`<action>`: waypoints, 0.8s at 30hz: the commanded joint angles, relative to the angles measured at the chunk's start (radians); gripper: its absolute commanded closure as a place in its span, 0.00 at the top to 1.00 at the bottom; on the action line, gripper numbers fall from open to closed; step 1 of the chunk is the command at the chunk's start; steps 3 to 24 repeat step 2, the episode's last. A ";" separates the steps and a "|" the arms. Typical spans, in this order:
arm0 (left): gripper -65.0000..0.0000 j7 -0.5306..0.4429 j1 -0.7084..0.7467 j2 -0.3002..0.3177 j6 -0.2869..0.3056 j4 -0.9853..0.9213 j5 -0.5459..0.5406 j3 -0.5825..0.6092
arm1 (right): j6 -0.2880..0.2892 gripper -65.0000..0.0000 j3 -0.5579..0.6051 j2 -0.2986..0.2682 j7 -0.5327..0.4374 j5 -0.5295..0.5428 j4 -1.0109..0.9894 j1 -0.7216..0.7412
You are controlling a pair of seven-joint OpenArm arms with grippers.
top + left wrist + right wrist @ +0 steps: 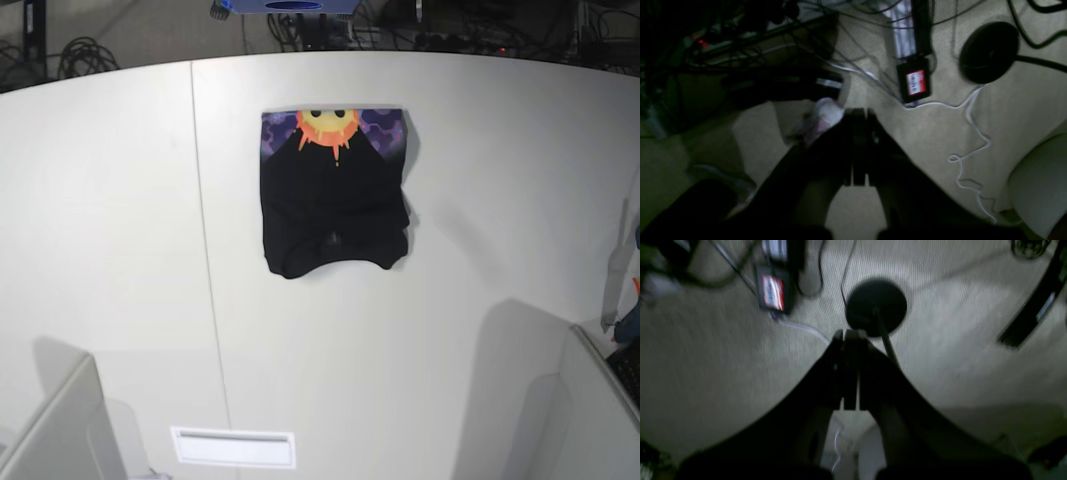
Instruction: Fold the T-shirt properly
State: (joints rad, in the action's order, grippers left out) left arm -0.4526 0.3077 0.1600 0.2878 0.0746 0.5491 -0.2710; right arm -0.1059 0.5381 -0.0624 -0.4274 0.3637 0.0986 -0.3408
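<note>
The large black cloth T-shirt (334, 205) lies folded into a compact rectangle on the white tabletop (110, 250), toward its far edge, just right of the tabletop's lengthwise seam. Along the fold's far edge shows the orange-yellow sun face print (328, 124) on its purple camouflage patch. Both wrist views look away from the T-shirt, down at beige carpet. The left gripper (858, 115) has its jaws clenched together, grasping nothing. The right gripper (850, 336) is likewise pressed closed and empty.
</note>
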 commanded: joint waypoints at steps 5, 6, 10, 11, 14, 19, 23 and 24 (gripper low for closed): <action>0.00 -0.002 -0.005 0.013 0.004 -0.008 -0.001 0.002 | -0.005 0.00 0.000 -0.023 0.008 0.005 0.011 -0.019; 0.00 -0.002 -0.005 0.013 0.004 -0.008 -0.001 0.002 | -0.005 0.00 0.000 -0.023 0.008 0.005 0.011 -0.019; 0.00 -0.002 -0.005 0.013 0.004 -0.008 -0.001 0.002 | -0.005 0.00 0.000 -0.023 0.008 0.005 0.011 -0.019; 0.00 -0.002 -0.005 0.013 0.004 -0.008 -0.001 0.002 | -0.005 0.00 0.000 -0.023 0.008 0.005 0.011 -0.019; 0.00 -0.002 -0.005 0.013 0.004 -0.008 -0.001 0.002 | -0.005 0.00 0.000 -0.023 0.008 0.005 0.011 -0.019; 0.00 -0.002 -0.005 0.013 0.004 -0.008 -0.001 0.002 | -0.005 0.00 0.000 -0.023 0.008 0.005 0.011 -0.019; 0.00 -0.002 -0.005 0.013 0.004 -0.008 -0.001 0.002 | -0.005 0.00 0.000 -0.023 0.008 0.005 0.011 -0.019; 0.00 -0.002 -0.005 0.013 0.004 -0.008 -0.001 0.002 | -0.005 0.00 0.000 -0.023 0.008 0.005 0.011 -0.019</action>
